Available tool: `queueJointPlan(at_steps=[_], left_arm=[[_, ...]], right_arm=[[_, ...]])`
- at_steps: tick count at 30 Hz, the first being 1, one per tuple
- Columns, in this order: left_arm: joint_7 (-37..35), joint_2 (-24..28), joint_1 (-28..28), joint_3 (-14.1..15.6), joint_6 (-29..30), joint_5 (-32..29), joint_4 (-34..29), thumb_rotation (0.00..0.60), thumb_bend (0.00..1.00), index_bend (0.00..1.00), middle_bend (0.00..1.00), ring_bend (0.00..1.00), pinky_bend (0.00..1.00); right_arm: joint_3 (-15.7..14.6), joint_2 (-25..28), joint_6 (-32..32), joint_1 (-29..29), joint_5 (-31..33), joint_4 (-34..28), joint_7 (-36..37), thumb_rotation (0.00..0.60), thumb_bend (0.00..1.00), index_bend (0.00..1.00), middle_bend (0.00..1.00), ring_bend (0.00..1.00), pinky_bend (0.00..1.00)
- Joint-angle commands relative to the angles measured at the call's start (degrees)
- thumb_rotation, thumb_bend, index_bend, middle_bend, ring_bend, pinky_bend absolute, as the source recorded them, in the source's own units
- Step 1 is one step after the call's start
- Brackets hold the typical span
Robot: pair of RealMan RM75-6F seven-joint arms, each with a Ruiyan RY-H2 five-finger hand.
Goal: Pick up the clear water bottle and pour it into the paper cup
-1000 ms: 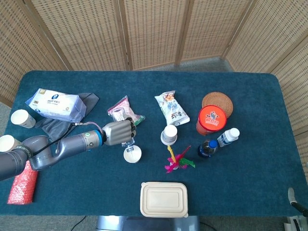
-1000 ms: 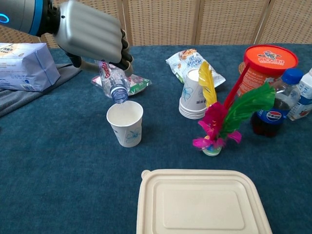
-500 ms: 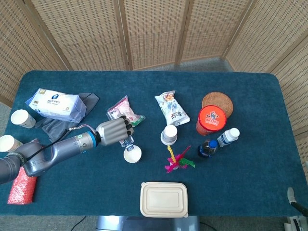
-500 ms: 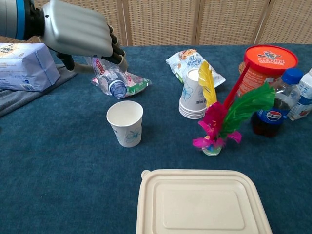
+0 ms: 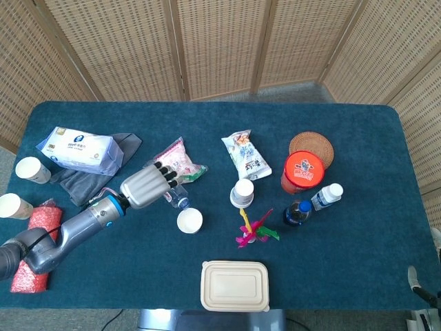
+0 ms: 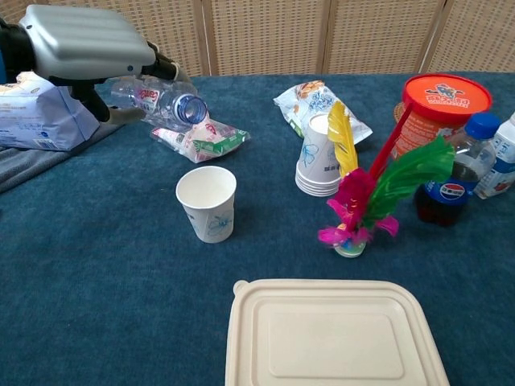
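Clear water bottle (image 6: 161,100) lies nearly level in the left hand (image 6: 84,50), whose fingers grip its body from above and leave most of it in view; its open mouth points toward the one paper cup (image 6: 207,203) standing below and right. Part of the right hand shows at the right edge.

A staged test area rather than a home: woven rattan screens (image 5: 213,45) fence off a blue-carpeted tabletop (image 5: 358,248) strewn with snack packets (image 5: 245,156), drinks and a feather shuttlecock (image 6: 362,201)
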Motion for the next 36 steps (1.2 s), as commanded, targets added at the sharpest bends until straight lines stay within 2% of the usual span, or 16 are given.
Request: queueJointPlan(at_steps=[1, 7, 14, 21, 28, 36], left_arm=[[-2.8, -1.0, 2.7, -1.3, 3.4, -2.6, -1.7, 0.6, 0.6, 0.23, 0.3, 0.33, 0.42], [-9.4, -2.9, 7.7, -3.5, 9.7, -7.1, -3.7, 0.6, 0.59, 0.23, 0.32, 0.36, 0.45], [-20.8, -2.0, 12.2, -5.7, 11.3, -13.6, -8.7, 0.6, 0.58, 0.21, 0.3, 0.35, 0.44], [-35.6, -0.4, 17.3, -7.8, 12.5, -17.8, -12.7, 0.6, 0.58, 0.21, 0.3, 0.35, 0.44], [-46.6, 1.3, 21.0, -8.5, 12.7, -16.9, -13.6, 0.6, 0.58, 0.22, 0.3, 0.35, 0.44], [-60.4, 3.0, 24.7, -7.1, 12.2, -11.7, -12.1, 0.6, 0.58, 0.21, 0.29, 0.34, 0.43]], right_arm=[[0.0, 0.1, -0.2, 0.2, -0.1, -0.3, -0.3, 0.6, 0.45, 0.0, 0.02, 0.0, 0.0], [-0.3, 0.3, -0.6, 0.5, -0.5, -0.8, -0.7, 0.6, 0.45, 0.0, 0.02, 0.0, 0.0], [-0.3, 0.6, -1.0, 1.0, -1.0, -1.5, -1.3, 0.6, 0.45, 0.0, 0.02, 0.0, 0.0], [-0.3, 0.9, -1.6, 1.7, -1.3, -2.2, -2.2, 0.6, 0.45, 0.0, 0.02, 0.0, 0.0], [-0.2, 0.8, -2.9, 3.0, -1.9, -3.2, -3.4, 0.6, 0.45, 0.0, 0.02, 0.0, 0.0], [-0.3, 0.9, -3.9, 4.3, -3.0, -5.4, -5.7, 0.6, 0.45, 0.0, 0.02, 0.0, 0.0]])
